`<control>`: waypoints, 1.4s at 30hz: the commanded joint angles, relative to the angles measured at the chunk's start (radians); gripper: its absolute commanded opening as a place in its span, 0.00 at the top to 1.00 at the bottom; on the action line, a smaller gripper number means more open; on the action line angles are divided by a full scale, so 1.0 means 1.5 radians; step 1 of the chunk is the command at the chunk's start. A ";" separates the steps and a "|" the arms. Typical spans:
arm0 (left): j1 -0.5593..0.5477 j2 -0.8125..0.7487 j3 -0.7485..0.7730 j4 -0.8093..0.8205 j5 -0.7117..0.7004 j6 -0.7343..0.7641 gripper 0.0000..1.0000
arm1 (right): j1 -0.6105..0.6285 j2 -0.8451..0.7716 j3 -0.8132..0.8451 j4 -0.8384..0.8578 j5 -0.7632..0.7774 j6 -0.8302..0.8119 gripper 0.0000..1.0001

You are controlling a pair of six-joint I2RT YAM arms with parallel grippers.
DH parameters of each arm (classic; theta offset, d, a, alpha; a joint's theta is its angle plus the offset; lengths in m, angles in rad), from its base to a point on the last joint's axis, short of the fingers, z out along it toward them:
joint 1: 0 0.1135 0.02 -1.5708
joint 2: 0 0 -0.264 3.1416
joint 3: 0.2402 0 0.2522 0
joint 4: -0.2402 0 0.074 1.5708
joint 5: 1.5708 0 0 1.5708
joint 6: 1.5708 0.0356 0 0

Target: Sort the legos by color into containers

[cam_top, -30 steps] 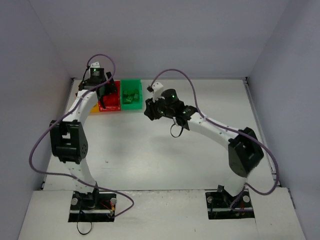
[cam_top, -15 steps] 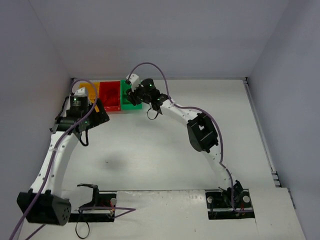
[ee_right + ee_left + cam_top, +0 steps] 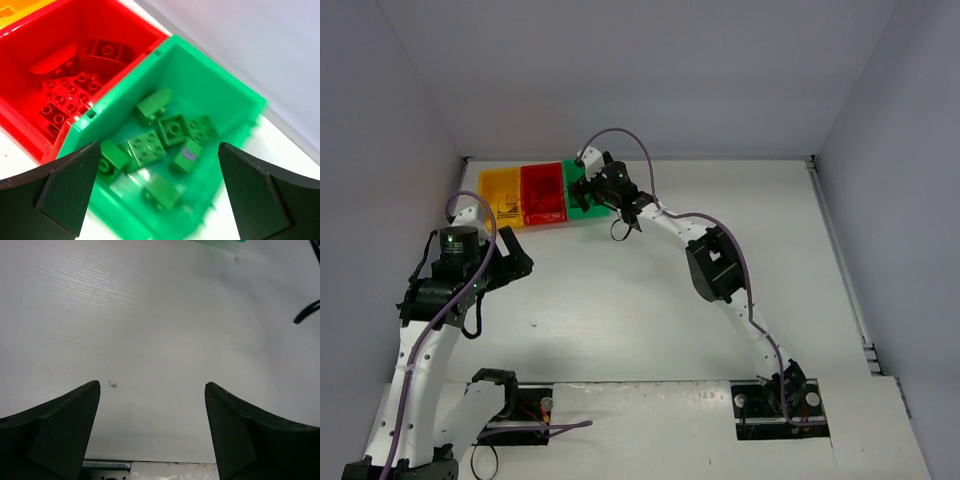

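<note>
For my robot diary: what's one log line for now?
left pincer: open, empty, over table | right pincer: open, above green bin | green legos in green bin | red legos in red bin

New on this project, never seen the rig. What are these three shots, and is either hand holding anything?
Two robot arms, bolted side by side. One picture is from a fixed overhead camera; the other two are from wrist cameras, dark fingers at the bottom. The left hand is open, empty, over bare table. The right hand is open, empty, above the green bin of green bricks; beside it the red bin of red bricks, then the yellow bin.
</note>
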 commanded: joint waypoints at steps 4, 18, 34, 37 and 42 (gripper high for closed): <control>-0.003 -0.002 0.031 0.018 -0.026 0.012 0.22 | -0.007 -0.347 -0.175 0.089 0.160 0.030 0.00; -0.005 -0.101 0.050 0.024 -0.127 0.071 0.22 | -0.162 -0.954 -0.684 -0.142 0.305 0.147 0.00; -0.005 -0.272 0.010 -0.006 -0.225 0.086 0.13 | -0.172 -1.247 -0.873 -0.360 0.331 0.309 0.00; -0.005 -0.307 -0.006 0.008 -0.240 0.081 0.13 | -0.171 -1.258 -0.876 -0.361 0.328 0.309 0.00; -0.005 -0.314 -0.015 0.013 -0.240 0.075 0.13 | -0.171 -1.261 -0.866 -0.364 0.316 0.306 0.00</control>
